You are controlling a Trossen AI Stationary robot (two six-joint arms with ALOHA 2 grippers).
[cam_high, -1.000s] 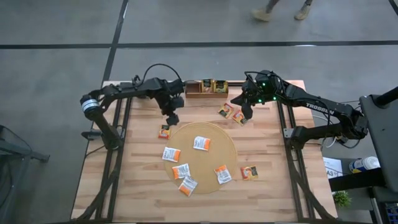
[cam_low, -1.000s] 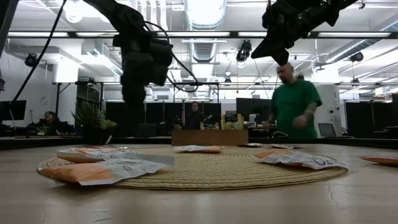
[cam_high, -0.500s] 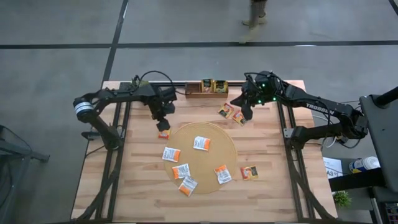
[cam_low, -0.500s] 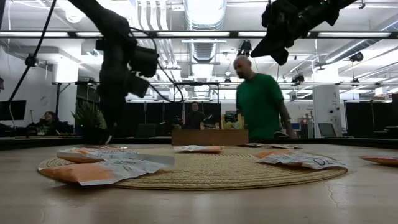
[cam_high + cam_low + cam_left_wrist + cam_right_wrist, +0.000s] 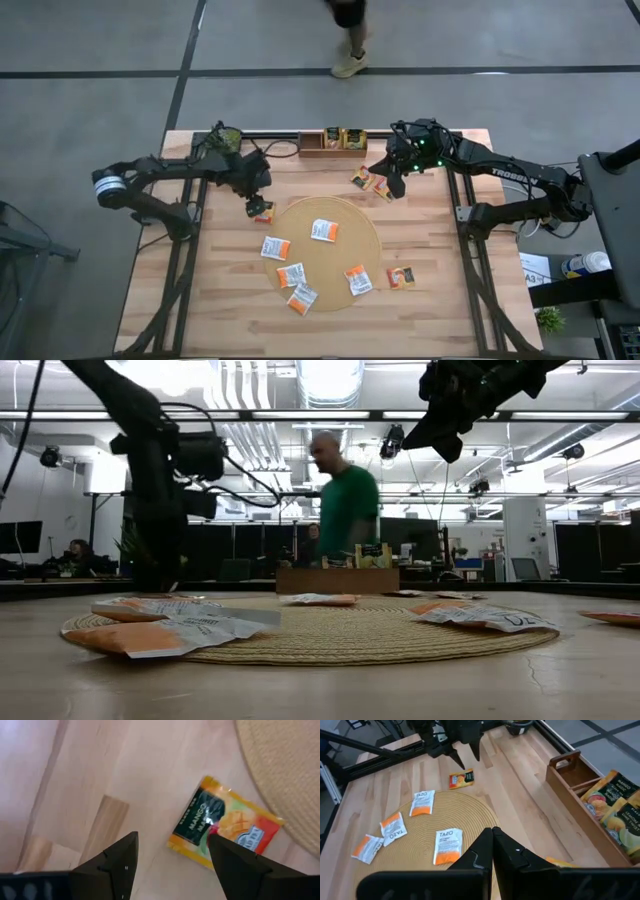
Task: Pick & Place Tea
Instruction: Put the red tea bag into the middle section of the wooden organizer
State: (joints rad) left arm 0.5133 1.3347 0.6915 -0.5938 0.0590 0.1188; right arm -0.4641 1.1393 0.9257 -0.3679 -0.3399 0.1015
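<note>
Room: open workshop behind the wooden table [image 5: 220, 290]; person in a green shirt [image 5: 345, 500] walking past.
Left gripper [image 5: 259, 207]: jaws spread, nothing held, low over the mango sachet [image 5: 225, 827], which lies flat on bare wood just off the mat [image 5: 330, 290] edge, partly between the fingertips [image 5: 125, 851].
Right gripper [image 5: 394, 184]: jaws closed, empty, raised above two sachets [image 5: 372, 181] near the tray [image 5: 580, 800].
Tray: dark green sachets [image 5: 615, 805] standing in it.
Other tea: white-orange sachets [image 5: 447, 845] on the mat, well clear of both jaws.
</note>
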